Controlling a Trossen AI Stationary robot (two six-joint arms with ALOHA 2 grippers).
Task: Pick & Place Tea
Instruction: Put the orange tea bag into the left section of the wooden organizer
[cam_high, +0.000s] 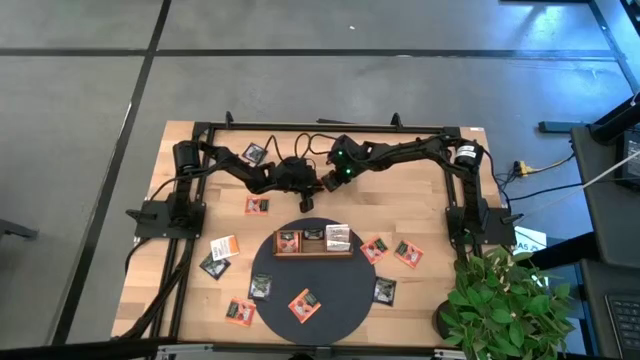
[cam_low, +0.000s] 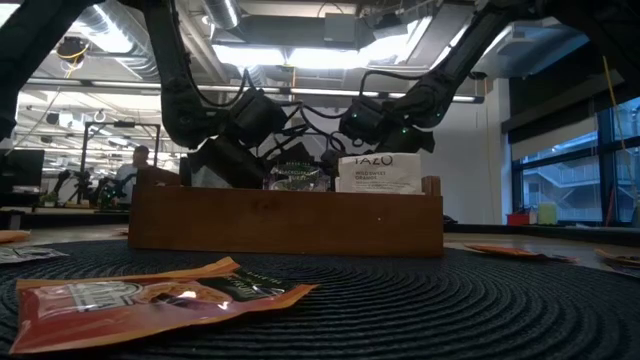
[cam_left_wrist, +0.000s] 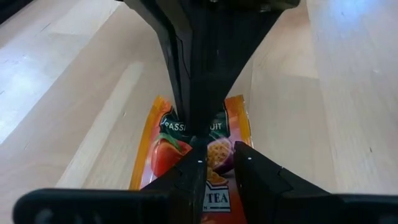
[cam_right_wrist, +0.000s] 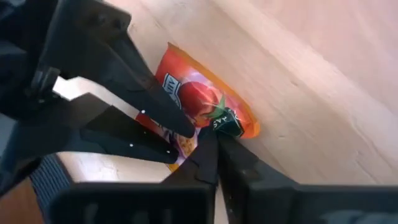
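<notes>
Above the pale wooden desk (cam_high: 420, 290), behind the long brown wooden tray (cam_high: 313, 251), the right tool pinches one small flat orange-red tea sachet (cam_right_wrist: 205, 102) by an edge; the left tool (cam_left_wrist: 217, 165) is part open at it.

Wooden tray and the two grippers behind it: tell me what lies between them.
Bare wood of the table, as the high view shows. The orange-red sachet is not between: the right gripper pinches it, and the left gripper is part open at it.

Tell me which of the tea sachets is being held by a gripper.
The orange-red sachet between the arms behind the wooden tray: the right gripper pinches it and the left gripper is part open at it, while the others lie untouched.
</notes>
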